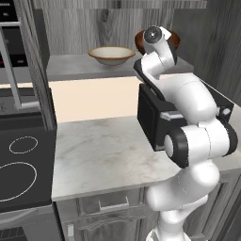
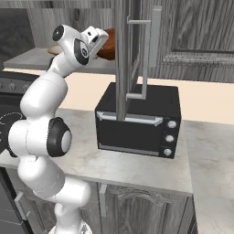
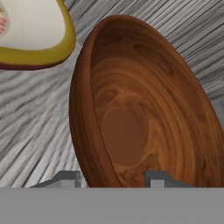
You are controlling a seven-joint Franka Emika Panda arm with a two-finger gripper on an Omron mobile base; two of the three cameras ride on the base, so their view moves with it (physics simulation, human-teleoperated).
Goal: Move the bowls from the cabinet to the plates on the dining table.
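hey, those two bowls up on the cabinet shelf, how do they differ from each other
The wooden bowl is glossy dark reddish-brown with visible grain; the cream bowl is pale beige inside with a darker yellowish rim. The wooden bowl is deep with steep walls, while the cream bowl is shallower and flatter. The tool has its fingertips either side of the wooden bowl's rim; the cream bowl sits apart, untouched. Both are round, empty, and on the same grey shelf.

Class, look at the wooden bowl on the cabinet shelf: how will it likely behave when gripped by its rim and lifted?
The wooden bowl looks rigid, so it should hold its shape. Its glossy finish suggests the fingertips astride its rim might slip. Being deep and held at one edge, it would probably tilt once lifted.
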